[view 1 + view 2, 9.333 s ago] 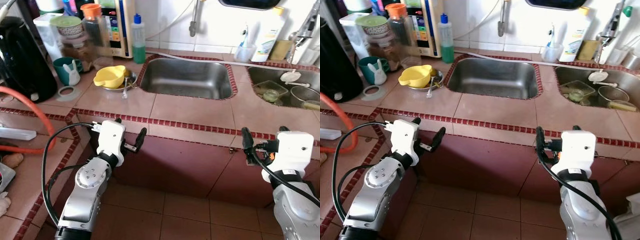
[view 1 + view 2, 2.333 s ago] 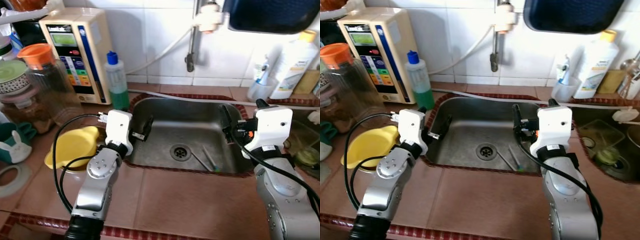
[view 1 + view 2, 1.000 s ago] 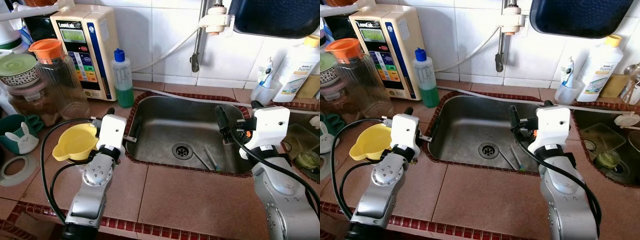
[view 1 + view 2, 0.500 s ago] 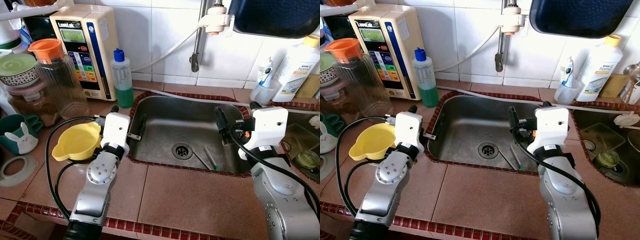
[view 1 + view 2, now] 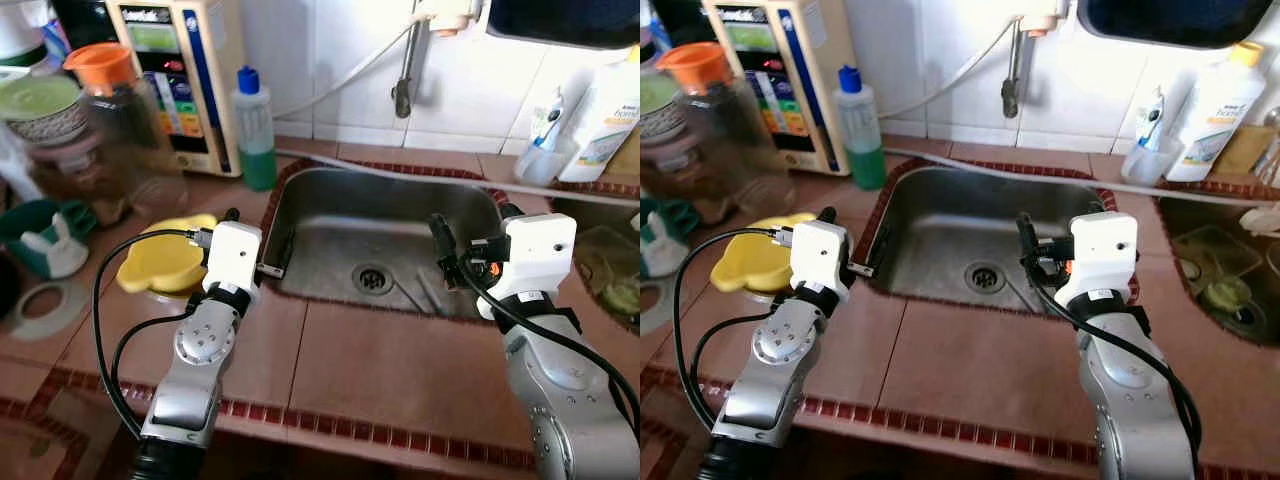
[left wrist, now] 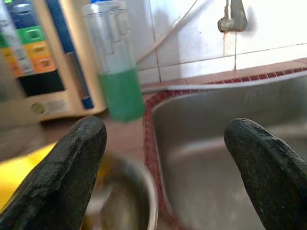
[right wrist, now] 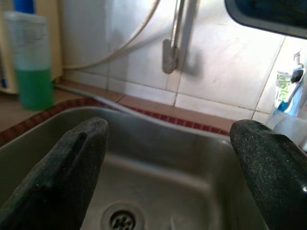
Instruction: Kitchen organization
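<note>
sink point(image 5: 330, 215): bare silver steel, dark drain
counter point(image 5: 390, 370): pinkish-brown tiles, edged with small dark-red tiles
soap bottle point(image 5: 254, 128): clear, green liquid, blue cap
yellow bowl point(image 5: 170, 262): plain bright yellow
jar point(image 5: 118, 110): clear glass, orange lid
wall point(image 5: 470, 90): white tiles
gripper fingers point(image 6: 72, 163): matte black

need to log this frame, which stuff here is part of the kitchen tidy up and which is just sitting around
Likely part of the job:
- yellow bowl, beside the open left gripper
- utensils lying in the sink, below the open right gripper

Just sitting around:
- green soap bottle
- orange-lidded jar
- water purifier
- white bottle
</note>
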